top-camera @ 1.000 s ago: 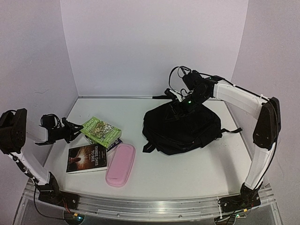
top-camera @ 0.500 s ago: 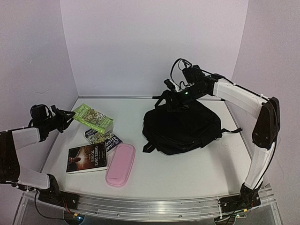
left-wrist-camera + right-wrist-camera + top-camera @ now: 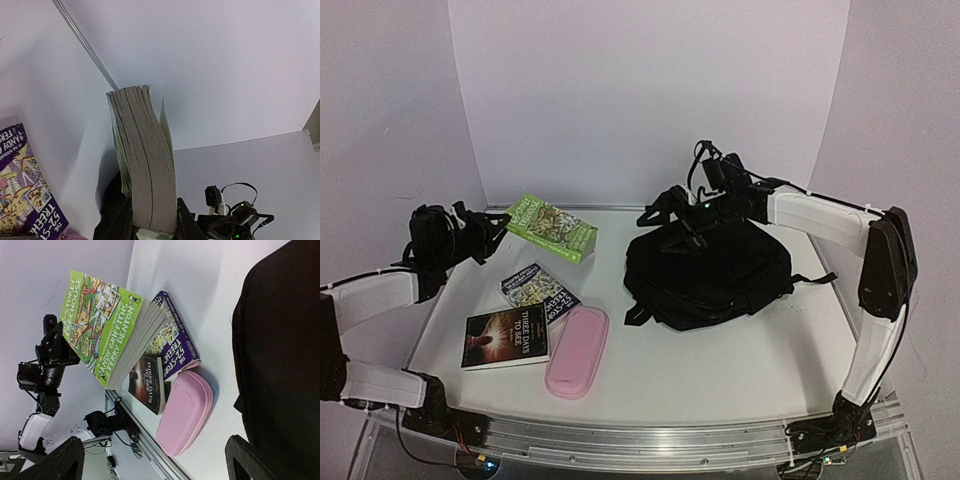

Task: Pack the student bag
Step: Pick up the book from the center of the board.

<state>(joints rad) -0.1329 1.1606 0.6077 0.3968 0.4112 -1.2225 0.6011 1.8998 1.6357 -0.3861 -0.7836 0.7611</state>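
The student bag [image 3: 715, 270], a large black backpack, lies at the right middle of the table; it also shows in the right wrist view [image 3: 285, 340]. My right gripper [image 3: 666, 212] hovers open and empty over the bag's far left edge, and in its own view [image 3: 155, 452] the jaws stand wide apart. My left gripper [image 3: 498, 222] is shut on a green book [image 3: 555, 227] and holds it in the air at the back left. The left wrist view shows the book's page edge [image 3: 145, 160] clamped between the fingers [image 3: 186, 220]. The green book also shows in the right wrist view [image 3: 102, 325].
A purple book [image 3: 540, 290], a dark book [image 3: 506, 335] and a pink pencil case [image 3: 577, 350] lie at the front left. The right wrist view shows the purple book [image 3: 172, 351], the dark book [image 3: 150, 382] and the case [image 3: 185, 412]. White walls close in the back and sides.
My left gripper has lifted the green book off the purple book and carried it up and to the right. My right gripper has moved left above the bag.
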